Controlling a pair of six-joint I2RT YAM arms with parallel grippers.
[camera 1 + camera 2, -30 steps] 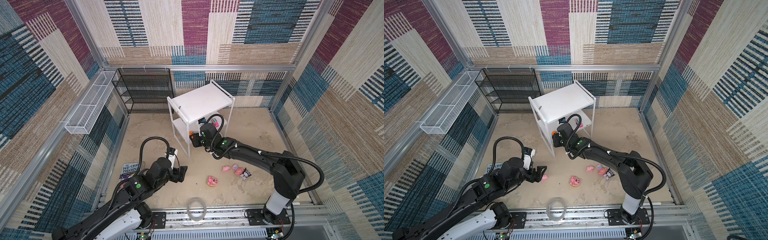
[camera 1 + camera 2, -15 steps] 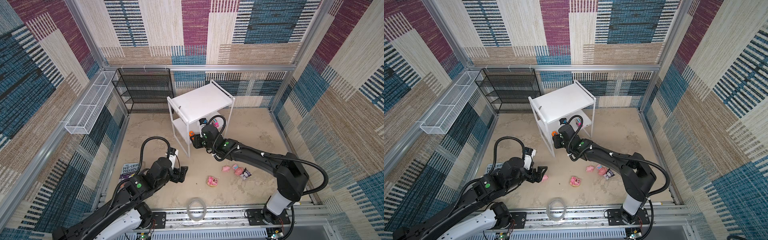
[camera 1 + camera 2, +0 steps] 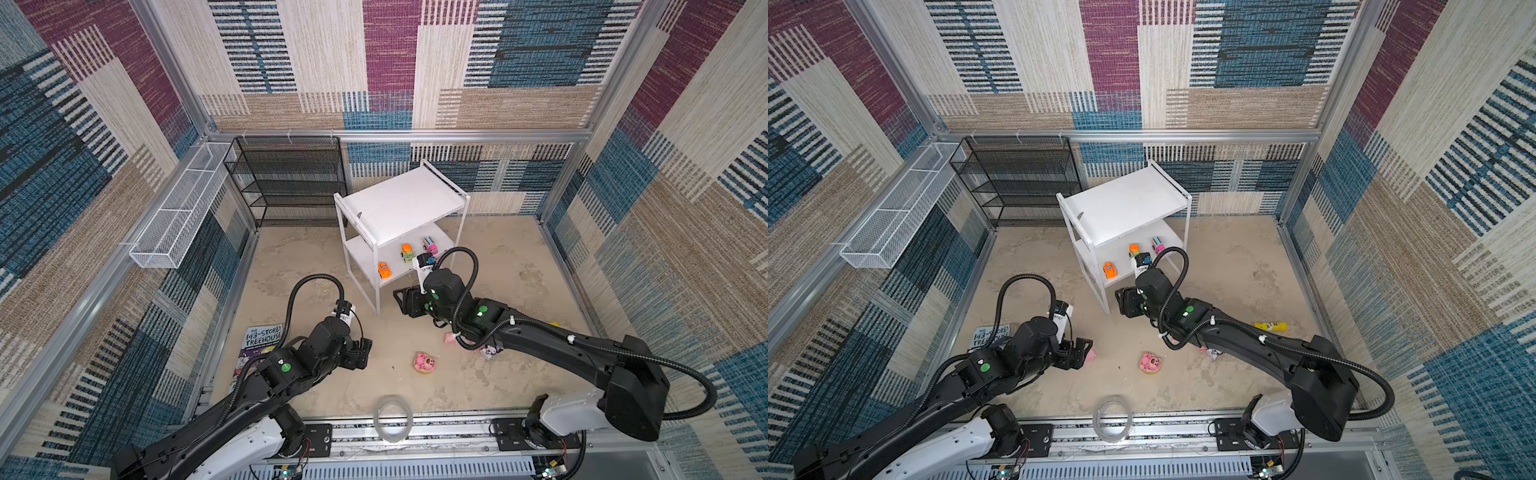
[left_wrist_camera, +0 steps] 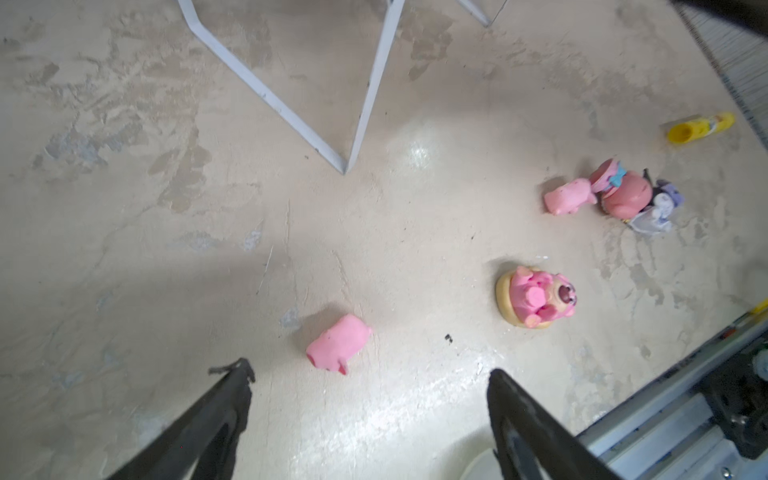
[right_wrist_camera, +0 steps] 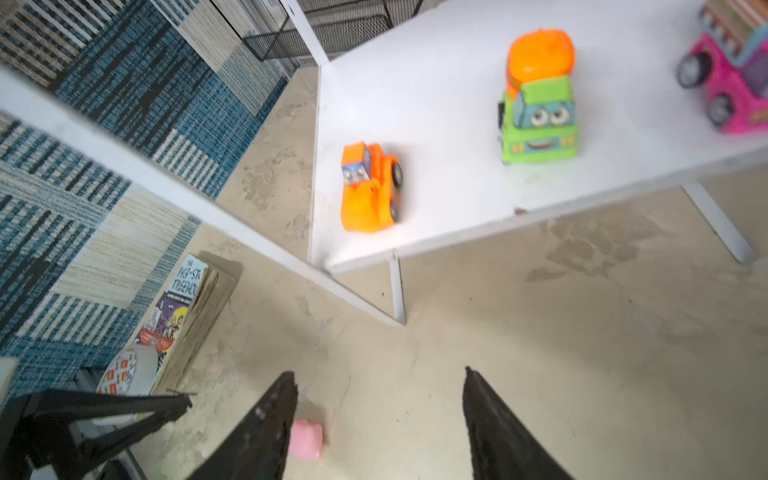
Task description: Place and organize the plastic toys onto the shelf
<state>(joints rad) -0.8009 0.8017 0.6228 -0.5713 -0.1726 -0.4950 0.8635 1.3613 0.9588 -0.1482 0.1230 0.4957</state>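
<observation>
The white shelf (image 3: 399, 208) holds three cars on its lower board (image 5: 436, 83): orange car (image 5: 370, 187), green-orange car (image 5: 538, 112), pink car (image 5: 731, 83). My right gripper (image 5: 379, 376) hangs open and empty over the floor, just in front of the shelf's near corner (image 3: 401, 301). My left gripper (image 4: 370, 372) is open low over the floor, with a pink pig (image 4: 338, 343) lying just beyond its fingertips. On the floor farther right are a pink bear (image 4: 536, 297), another pig (image 4: 569, 198), a pink figure (image 4: 625, 195) and the black-white figure (image 4: 660, 208).
A purple-covered book (image 3: 262, 338) lies by the left wall. A yellow tube (image 3: 1271, 326) lies near the right wall. A clear tape ring (image 3: 392, 417) sits at the front rail. A black mesh rack (image 3: 291, 183) and a white wire basket (image 3: 178, 208) stand at the back left.
My right gripper has opened and drawn back from the lower board, leaving the orange car there. The left arm has moved down a little.
</observation>
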